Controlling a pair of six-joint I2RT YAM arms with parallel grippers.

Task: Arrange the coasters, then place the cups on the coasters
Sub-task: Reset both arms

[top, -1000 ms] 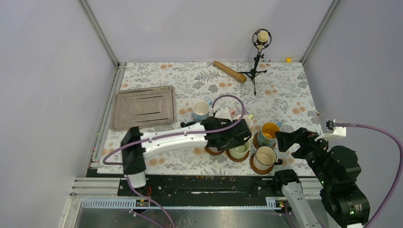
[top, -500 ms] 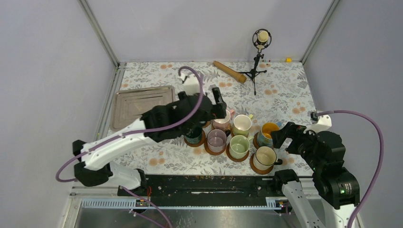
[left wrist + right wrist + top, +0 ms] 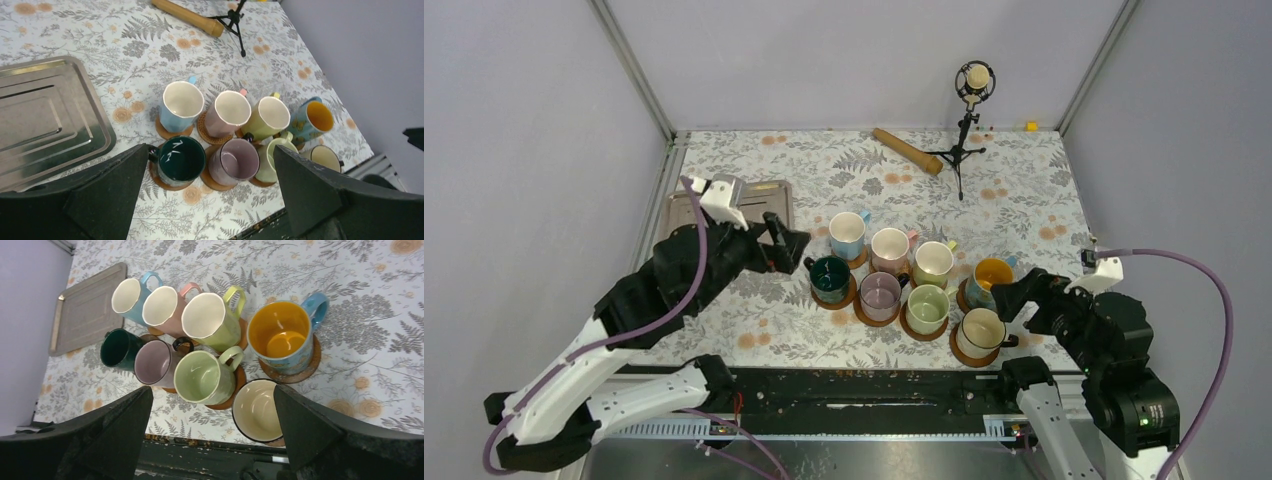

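Eight cups stand in two rows on brown coasters at the table's front middle. The back row is the light blue cup (image 3: 848, 235), pink cup (image 3: 890, 247), cream cup (image 3: 933, 262) and blue cup with yellow inside (image 3: 991, 277). The front row is the dark green cup (image 3: 830, 277), mauve cup (image 3: 880, 293), light green cup (image 3: 927, 305) and beige cup (image 3: 980, 331). One coaster (image 3: 157, 178) shows under the dark green cup. My left gripper (image 3: 784, 243) hangs open and empty, left of the group. My right gripper (image 3: 1014, 292) hovers open and empty at the group's right.
A metal tray (image 3: 724, 226) lies at the left, behind my left gripper. A wooden rolling pin (image 3: 907, 150) and a microphone on a tripod (image 3: 972, 85) stand at the back. Frame posts and grey walls close in the sides.
My left arm has lifted off the cup group and swung back left toward the tray, jaws opening wide. The dark green cup now stands uncovered on its coaster. The right arm shifted only slightly.
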